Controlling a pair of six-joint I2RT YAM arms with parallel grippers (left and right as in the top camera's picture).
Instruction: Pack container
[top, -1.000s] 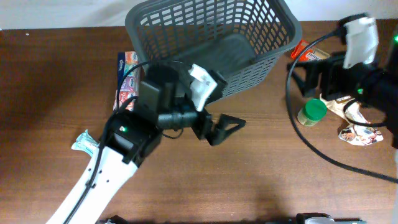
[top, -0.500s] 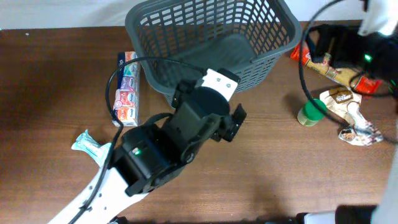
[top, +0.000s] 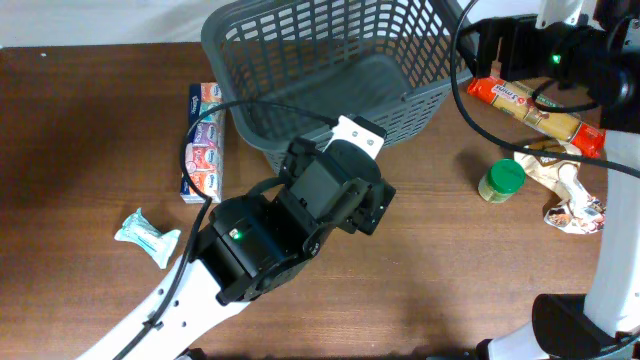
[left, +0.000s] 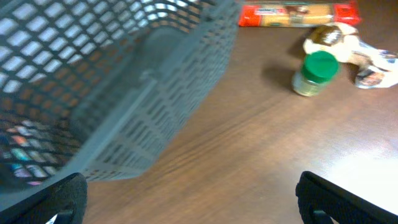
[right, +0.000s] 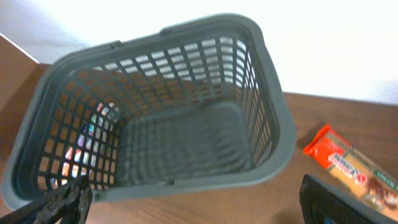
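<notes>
I see left pincer (left: 194, 202) spread wide, empty, beside the basket (top: 290, 60) | right pincer (right: 200, 202) wide too, facing it | jar (top: 501, 180) stands apart.

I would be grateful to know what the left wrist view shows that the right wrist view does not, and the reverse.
Only the left wrist view shows the green-lidded jar and the crumpled wrapper beside it. Only the right wrist view shows the container's whole rim, though both look down into it at a bare bottom. Both share the container's lattice wall, the orange packet, the wooden table and a colourful box glimpsed through the slots.
</notes>
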